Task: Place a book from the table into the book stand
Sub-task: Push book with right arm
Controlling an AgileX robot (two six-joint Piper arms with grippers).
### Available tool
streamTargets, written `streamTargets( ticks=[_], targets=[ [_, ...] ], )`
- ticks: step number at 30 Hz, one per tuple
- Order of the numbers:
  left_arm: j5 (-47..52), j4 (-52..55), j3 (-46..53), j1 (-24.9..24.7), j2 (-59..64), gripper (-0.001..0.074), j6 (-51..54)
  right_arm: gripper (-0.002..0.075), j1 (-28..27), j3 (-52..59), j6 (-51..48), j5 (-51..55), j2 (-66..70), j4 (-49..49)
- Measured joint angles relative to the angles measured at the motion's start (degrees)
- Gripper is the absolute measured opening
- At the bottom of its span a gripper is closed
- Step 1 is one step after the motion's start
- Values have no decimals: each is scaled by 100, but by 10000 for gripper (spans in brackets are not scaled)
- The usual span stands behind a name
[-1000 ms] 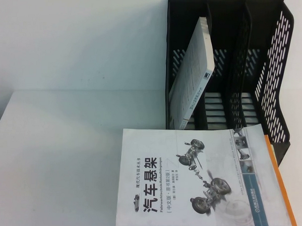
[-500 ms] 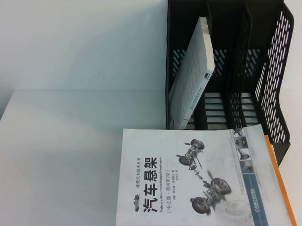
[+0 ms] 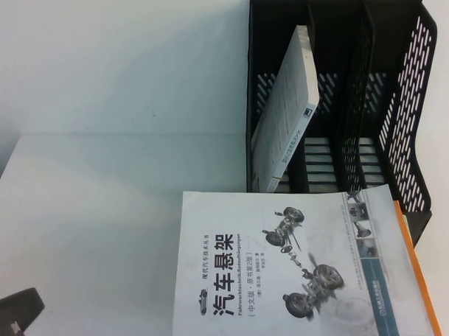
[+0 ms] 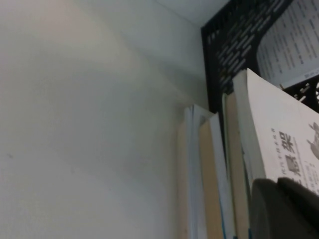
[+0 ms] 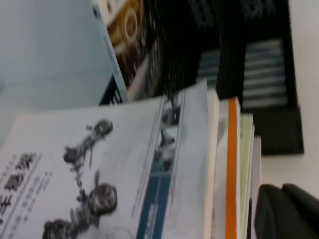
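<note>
Large white-grey paperback book [image 3: 295, 270] with black Chinese title: flat atop stack on plain white table [image 3: 89, 230], just before black three-slot plastic book stand [image 3: 404, 108], reachable from above. Left gripper [image 3: 9, 312] low at near-left table edge, closed and empty; right gripper [image 5: 286, 211] beside stack's page edges, likewise closed and empty.

The left gripper [image 3: 13, 312] shows in the high view at the near left corner as a dark grey-brown, matte, blocky piece with a small pale mark on it. In each wrist view, the left gripper [image 4: 284, 209] and right gripper [image 5: 286, 211] appear as rounded black matte shapes.
</note>
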Motion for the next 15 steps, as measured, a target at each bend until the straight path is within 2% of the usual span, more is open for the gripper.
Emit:
streamTargets(
  ticks=[8, 15],
  targets=[
    [140, -1403, 0, 0, 684, -4, 1168, 9, 0, -315, -113, 732, 1871, -83],
    [321, -2895, 0, 0, 1444, -4, 2760, 9, 0, -871, -419, 1001, 2895, -96]
  ],
)
